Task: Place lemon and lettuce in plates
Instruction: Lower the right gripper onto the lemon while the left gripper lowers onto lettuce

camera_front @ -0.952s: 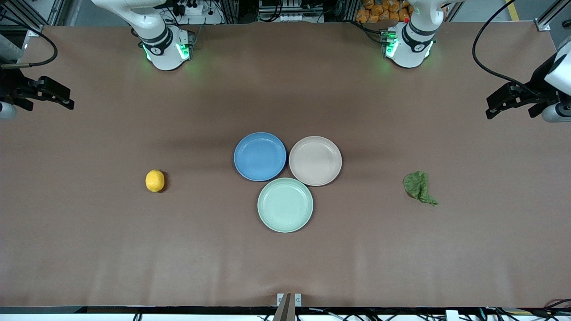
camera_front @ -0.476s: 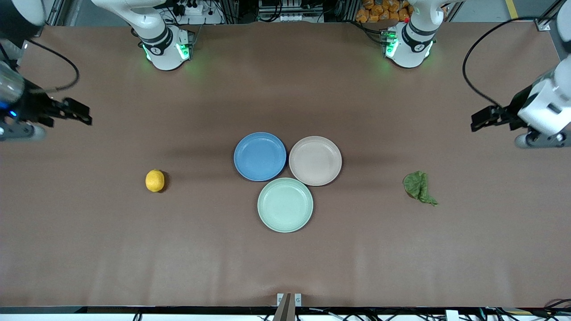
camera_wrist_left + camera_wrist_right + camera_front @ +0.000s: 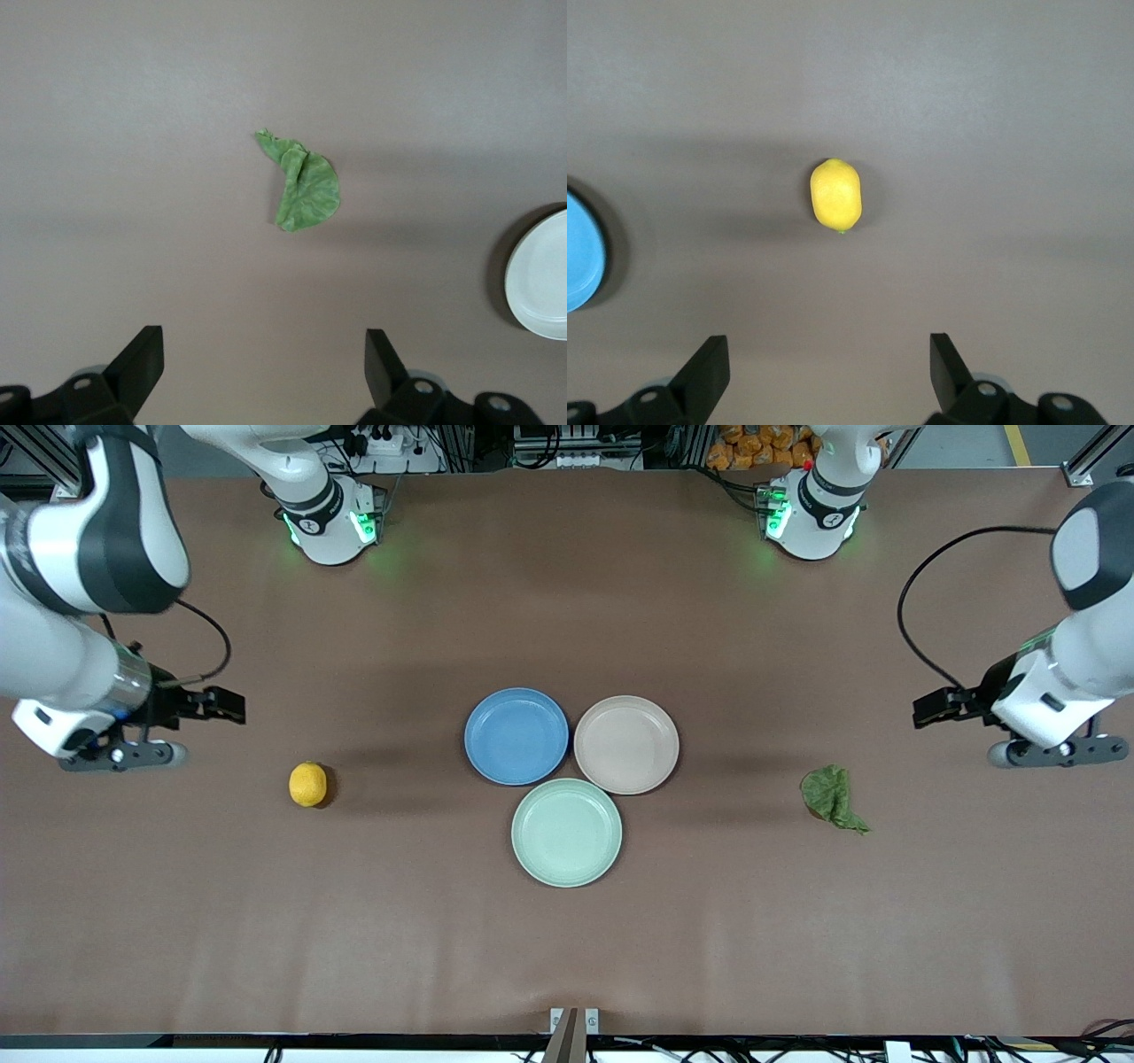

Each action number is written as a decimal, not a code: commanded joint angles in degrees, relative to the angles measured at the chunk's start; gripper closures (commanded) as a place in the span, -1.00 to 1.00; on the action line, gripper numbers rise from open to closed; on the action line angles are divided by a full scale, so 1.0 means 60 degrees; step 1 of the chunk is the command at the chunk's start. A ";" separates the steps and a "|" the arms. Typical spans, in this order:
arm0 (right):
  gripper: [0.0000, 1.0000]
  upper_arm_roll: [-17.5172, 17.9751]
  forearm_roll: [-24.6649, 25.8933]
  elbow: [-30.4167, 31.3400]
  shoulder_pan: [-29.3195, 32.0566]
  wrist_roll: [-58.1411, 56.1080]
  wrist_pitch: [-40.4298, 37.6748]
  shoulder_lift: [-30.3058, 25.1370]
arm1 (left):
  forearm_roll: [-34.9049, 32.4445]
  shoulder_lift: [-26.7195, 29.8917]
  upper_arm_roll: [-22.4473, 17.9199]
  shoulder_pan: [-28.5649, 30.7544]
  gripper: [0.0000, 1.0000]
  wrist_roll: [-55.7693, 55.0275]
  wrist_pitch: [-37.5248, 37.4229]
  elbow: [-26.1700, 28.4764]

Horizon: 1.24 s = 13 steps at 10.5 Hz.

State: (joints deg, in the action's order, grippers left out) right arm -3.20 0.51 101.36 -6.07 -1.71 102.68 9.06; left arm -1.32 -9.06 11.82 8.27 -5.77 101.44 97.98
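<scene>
The lemon (image 3: 307,784) lies on the brown table toward the right arm's end and also shows in the right wrist view (image 3: 835,195). My right gripper (image 3: 229,707) hangs open and empty over bare table beside it, apart from it (image 3: 829,365). The lettuce (image 3: 831,795) lies toward the left arm's end and shows in the left wrist view (image 3: 301,181). My left gripper (image 3: 928,710) hangs open and empty over bare table beside it (image 3: 264,363). The blue plate (image 3: 516,735) and the beige-pink plate (image 3: 626,744) sit side by side at mid-table, both empty.
A pale mint-green plate (image 3: 566,832) touches both plates, nearer to the front camera. The blue plate's rim (image 3: 580,261) shows in the right wrist view, and a pale plate's rim (image 3: 540,288) in the left wrist view. The arm bases (image 3: 328,522) (image 3: 811,518) stand at the table's back edge.
Both arms have swung in from the table's ends: the right gripper toward the lemon, the left gripper toward the lettuce. Nothing on the table has moved.
</scene>
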 commanded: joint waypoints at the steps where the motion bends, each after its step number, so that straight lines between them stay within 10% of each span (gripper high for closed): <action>1: -1.00 0.0006 -0.0011 0.1076 0.0001 0.0066 0.1394 0.0101 | -0.0220 -0.0218 0.0037 0.0056 -1.00 0.0200 0.0507 0.0308; 13: -1.00 -0.0009 -0.0773 0.3029 -0.0277 0.0168 0.7156 0.2956 | -0.1172 -0.2676 0.0095 -0.0046 -1.00 -0.0606 0.3948 0.1922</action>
State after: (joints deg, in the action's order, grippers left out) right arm -3.16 -3.16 119.49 -7.08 -1.54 143.17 24.98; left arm -7.45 -22.85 12.11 8.04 -7.95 122.75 109.84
